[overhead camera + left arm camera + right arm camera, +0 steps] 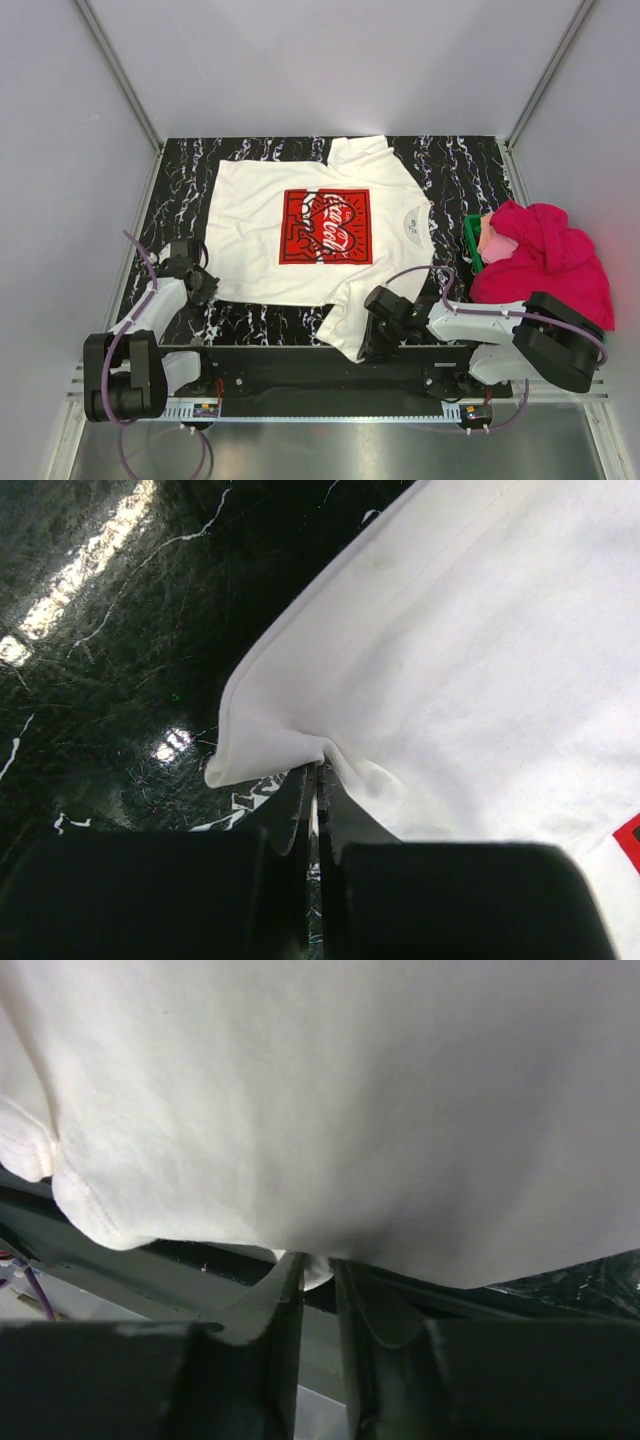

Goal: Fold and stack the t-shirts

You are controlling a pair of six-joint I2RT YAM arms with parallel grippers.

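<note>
A white t-shirt (250, 220) with a red square Coca-Cola print (326, 226) lies spread flat on the black marbled table (460, 170). My left gripper (207, 283) sits at the shirt's near-left hem corner. In the left wrist view it (318, 770) is shut on the white cloth (480, 630), which puckers at the fingertips. My right gripper (368, 322) is at the near sleeve by the table's front edge. In the right wrist view its jaws (318, 1260) stand a narrow gap apart, with the edge of the white fabric (350, 1090) between the tips. Magenta-pink t-shirts (550, 255) are heaped at the right.
A green plastic basket (470, 240) stands under the pink heap at the table's right edge. The black rail (300, 360) carrying the arm bases runs along the front, just below the shirt's near sleeve. Grey walls enclose the table on three sides.
</note>
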